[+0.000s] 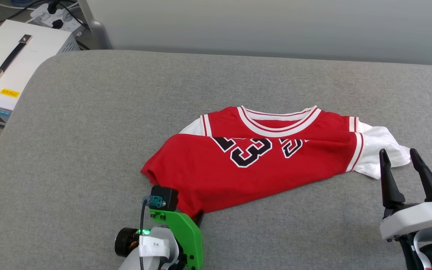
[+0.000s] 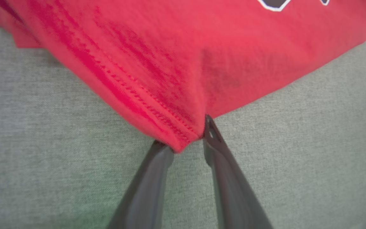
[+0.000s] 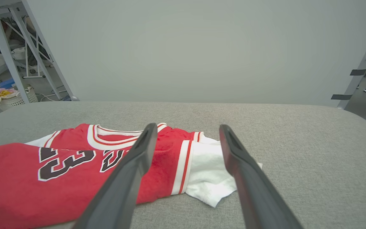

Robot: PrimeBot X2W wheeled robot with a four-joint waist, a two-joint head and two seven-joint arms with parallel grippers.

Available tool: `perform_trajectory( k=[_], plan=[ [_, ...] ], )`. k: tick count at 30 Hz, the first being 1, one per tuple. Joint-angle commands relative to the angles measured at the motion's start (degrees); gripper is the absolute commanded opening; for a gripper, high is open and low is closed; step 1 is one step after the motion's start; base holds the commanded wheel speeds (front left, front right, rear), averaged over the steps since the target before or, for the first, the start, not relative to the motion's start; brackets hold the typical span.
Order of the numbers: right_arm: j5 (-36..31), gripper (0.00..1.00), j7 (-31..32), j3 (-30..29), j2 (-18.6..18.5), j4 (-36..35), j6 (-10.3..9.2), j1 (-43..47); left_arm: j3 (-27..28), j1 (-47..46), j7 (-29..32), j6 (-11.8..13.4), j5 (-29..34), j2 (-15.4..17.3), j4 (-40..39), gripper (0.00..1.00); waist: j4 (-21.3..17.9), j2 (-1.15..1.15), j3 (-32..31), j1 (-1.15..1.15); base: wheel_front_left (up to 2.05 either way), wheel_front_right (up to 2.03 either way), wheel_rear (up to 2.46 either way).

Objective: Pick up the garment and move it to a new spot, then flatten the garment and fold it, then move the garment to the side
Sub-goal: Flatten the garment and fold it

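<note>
Snugly inside left pincer (image 2: 185,136): garment (image 2: 183,57) corner.

The right gripper (image 3: 187,127) holds its two long dark fingers wide apart over a grey fabric-covered surface (image 3: 297,143). A red and white basketball T-shirt (image 3: 59,184) with black, white-outlined numerals lies doubled over on the surface, well short of its rounded far edge, with its white sleeve showing between the fingers. A plain pale grey wall (image 3: 202,47) stands beyond that far edge
</note>
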Motion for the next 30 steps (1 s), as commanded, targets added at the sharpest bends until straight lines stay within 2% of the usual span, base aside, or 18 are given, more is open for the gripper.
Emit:
perform_trajectory(
  k=[1,5,9,14,20,25,30],
  plan=[
    [-0.4,1.00,-0.1,-0.1,-0.1,0.2,-0.04,-0.3,-0.1,-0.8,-0.3,-0.5,0.3,-0.2,0.4,0.00,0.3,0.00,-0.2,0.00,0.00,0.00,0.00],
    [-0.4,1.00,-0.2,0.0,0.0,1.0,-0.04,0.0,-0.8,-0.9,-2.6,-1.5,0.7,0.1,0.2,0.00,1.3,0.00,-1.3,0.00,0.00,0.00,0.00],
    [-0.5,1.00,-0.1,-0.1,0.2,1.9,-0.04,0.4,-3.8,-0.4,-3.9,-3.1,2.6,0.8,-3.0,0.00,2.3,0.00,-3.0,0.00,0.00,0.00,0.00],
    [-0.6,1.00,-0.2,-0.5,0.6,3.1,-0.04,1.0,-10.6,1.1,-2.2,-5.1,3.0,0.3,-11.3,0.00,3.1,0.00,-5.3,0.00,0.00,0.00,0.00],
    [-0.8,1.00,-0.3,-0.6,1.4,4.6,-0.04,1.2,-20.0,1.7,1.7,-6.0,0.7,-1.1,-18.4,0.00,2.5,0.00,-7.2,0.00,0.00,0.00,0.00],
    [-1.0,1.00,-0.2,-0.3,1.7,5.1,-0.04,1.1,-26.0,1.0,3.7,-6.1,-0.3,-1.7,-16.7,0.00,0.9,0.00,-7.6,0.00,0.00,0.00,0.00],
    [-1.1,1.00,0.0,-0.5,1.8,5.3,-0.04,0.8,-29.9,0.1,2.6,-6.2,-2.9,-2.1,-11.3,0.00,-0.3,0.00,-6.5,0.00,0.00,0.00,0.00]
  ],
)
